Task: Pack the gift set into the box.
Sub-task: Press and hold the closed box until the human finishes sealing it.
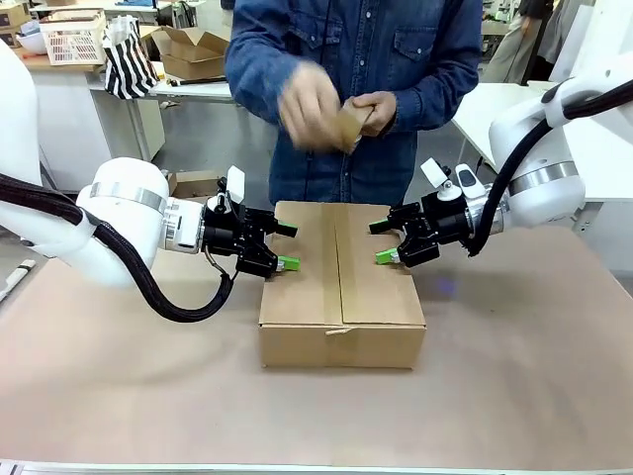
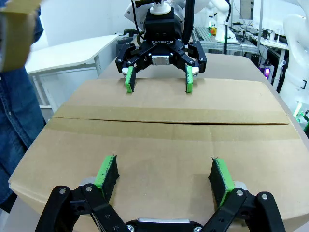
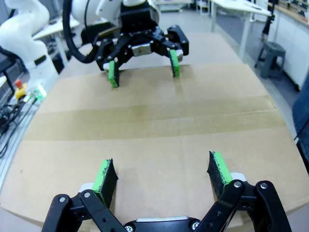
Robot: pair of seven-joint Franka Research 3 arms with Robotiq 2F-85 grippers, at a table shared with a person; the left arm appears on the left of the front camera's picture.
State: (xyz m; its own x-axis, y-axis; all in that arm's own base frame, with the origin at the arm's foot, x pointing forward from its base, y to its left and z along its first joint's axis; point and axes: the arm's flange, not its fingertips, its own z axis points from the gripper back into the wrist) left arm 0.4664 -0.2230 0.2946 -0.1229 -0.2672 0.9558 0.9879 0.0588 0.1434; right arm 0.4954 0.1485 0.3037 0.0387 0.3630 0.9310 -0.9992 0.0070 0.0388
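Nearest us lies a stretch of bare brown surface (image 1: 119, 396). On it, at the middle, sits the box (image 1: 341, 287), flaps folded shut and level. A seam runs down the middle of its top from the near edge to the far edge, and a scrap of tape shows at the near end of that seam. We read its long axis as running away from us toward the person, one short face turned our way, though the foreshortening makes this uncertain.

Left claw (image 1: 286, 246) at the box's left edge, fingers spread apart, nothing between them; in the left wrist view its own green pads (image 2: 107, 172) hang over the flap top. Whether they touch the cardboard we cannot tell.

Right claw (image 1: 386, 241) mirrors it at the right edge, likewise spread wide and empty, green pads (image 3: 219, 167) above the cardboard. The two claws face each other across the lid.

Beyond the box a person in a blue denim shirt (image 1: 356, 59) stands at the far side, both hands (image 1: 331, 111) raised at chest level around a small brown thing, blurred.
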